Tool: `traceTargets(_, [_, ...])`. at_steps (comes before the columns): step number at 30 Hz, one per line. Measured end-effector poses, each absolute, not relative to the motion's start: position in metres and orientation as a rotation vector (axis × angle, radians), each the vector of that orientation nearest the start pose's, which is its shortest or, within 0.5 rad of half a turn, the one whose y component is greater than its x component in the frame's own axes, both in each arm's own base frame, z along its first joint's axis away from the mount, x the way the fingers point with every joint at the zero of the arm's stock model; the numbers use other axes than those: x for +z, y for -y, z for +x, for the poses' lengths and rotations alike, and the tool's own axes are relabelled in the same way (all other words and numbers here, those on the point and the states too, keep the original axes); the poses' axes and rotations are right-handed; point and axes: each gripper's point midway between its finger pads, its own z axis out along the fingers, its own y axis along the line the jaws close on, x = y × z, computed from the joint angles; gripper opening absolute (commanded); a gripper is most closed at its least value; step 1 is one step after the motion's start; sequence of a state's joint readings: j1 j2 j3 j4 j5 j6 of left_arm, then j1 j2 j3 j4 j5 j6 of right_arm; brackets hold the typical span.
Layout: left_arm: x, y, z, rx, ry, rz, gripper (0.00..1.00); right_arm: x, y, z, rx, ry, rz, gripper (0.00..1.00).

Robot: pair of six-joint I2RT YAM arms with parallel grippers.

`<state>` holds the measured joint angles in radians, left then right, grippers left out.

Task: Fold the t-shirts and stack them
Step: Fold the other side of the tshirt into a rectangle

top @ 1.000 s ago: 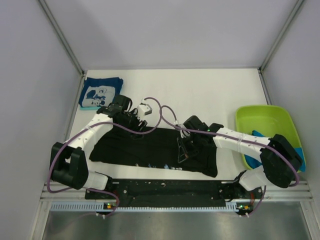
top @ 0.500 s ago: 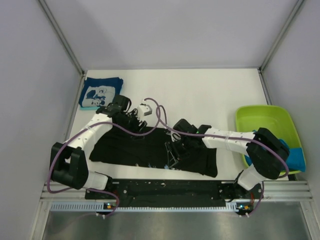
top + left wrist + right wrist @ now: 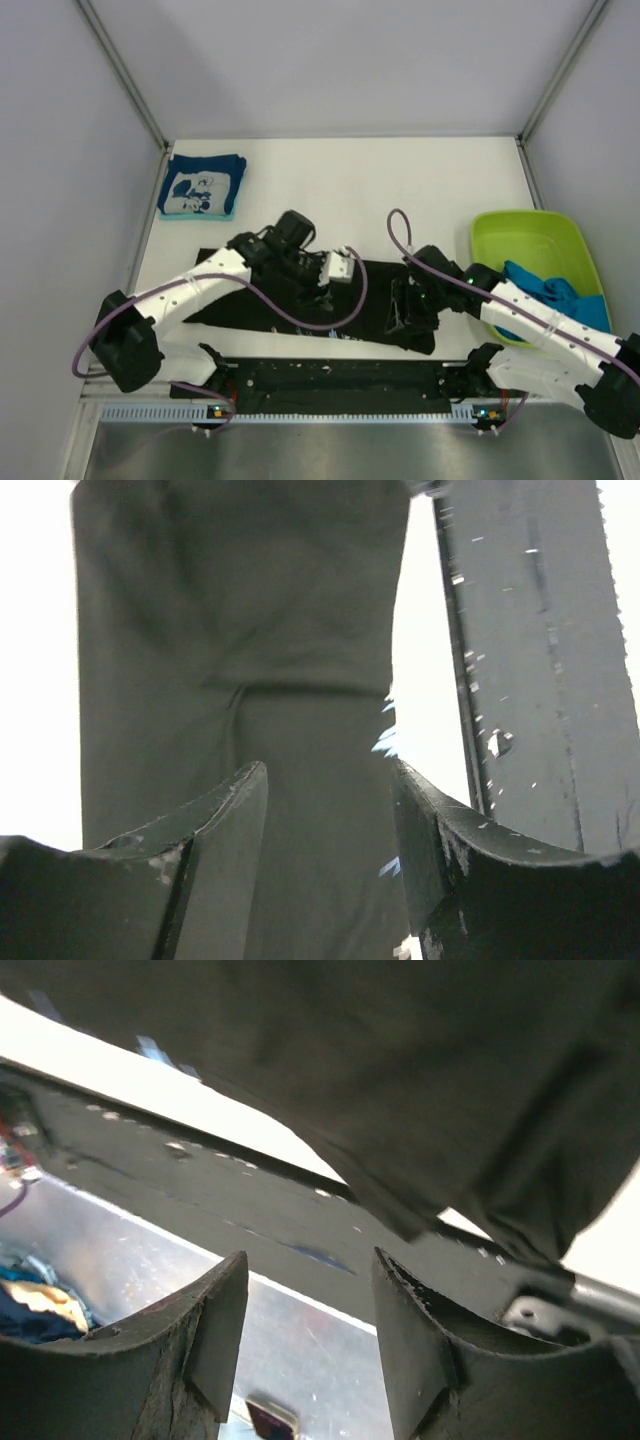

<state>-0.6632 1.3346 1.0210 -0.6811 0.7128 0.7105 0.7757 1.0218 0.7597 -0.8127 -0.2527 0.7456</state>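
Note:
A large black t-shirt [image 3: 250,305] with light-blue print lies flat near the table's front edge. My left gripper [image 3: 312,283] hovers over its middle, open; in the left wrist view the gripper [image 3: 327,825] has black cloth [image 3: 300,680] beneath the gap, not pinched. My right gripper [image 3: 402,310] is over the shirt's right end, open and empty [image 3: 310,1310], with the shirt's hem [image 3: 430,1080] above its fingers. A folded navy t-shirt [image 3: 201,187] with a white graphic sits at the far left. Bright blue t-shirts [image 3: 548,288] lie in the tub.
A lime-green plastic tub [image 3: 525,238] stands at the right edge of the table. The black mounting rail [image 3: 330,375] runs along the near edge, close to the shirt's hem. Grey walls enclose the table on three sides.
My right gripper has opened and swung right to the black shirt's right end. My left arm has moved from the shirt's back edge, left of centre, to over its middle.

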Motion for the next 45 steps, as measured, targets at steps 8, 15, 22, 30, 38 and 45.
traceTargets(8, [0.105,0.337,0.094,-0.834,-1.334,2.145,0.59,0.054,-0.154,0.066,0.495,-3.085,0.271,0.47])
traceTargets(15, [0.068,0.340,0.108,-0.654,-1.358,2.173,0.59,0.045,-0.156,0.075,0.519,-3.020,0.420,0.41])
traceTargets(22, [0.045,0.342,0.116,-0.611,-1.392,2.199,0.58,0.042,-0.162,0.087,0.548,-2.963,0.467,0.42])
traceTargets(30, [0.032,0.337,0.118,-0.578,-1.445,2.239,0.32,0.037,-0.170,0.097,0.563,-2.955,0.454,0.06])
traceTargets(38, [0.042,0.344,0.117,-0.607,-1.445,2.236,0.10,0.043,-0.172,0.093,0.613,-2.951,0.423,0.00])
traceTargets(45, [0.032,0.337,0.115,-0.596,-1.480,2.289,0.46,0.048,-0.172,0.084,0.640,-2.981,0.386,0.00])
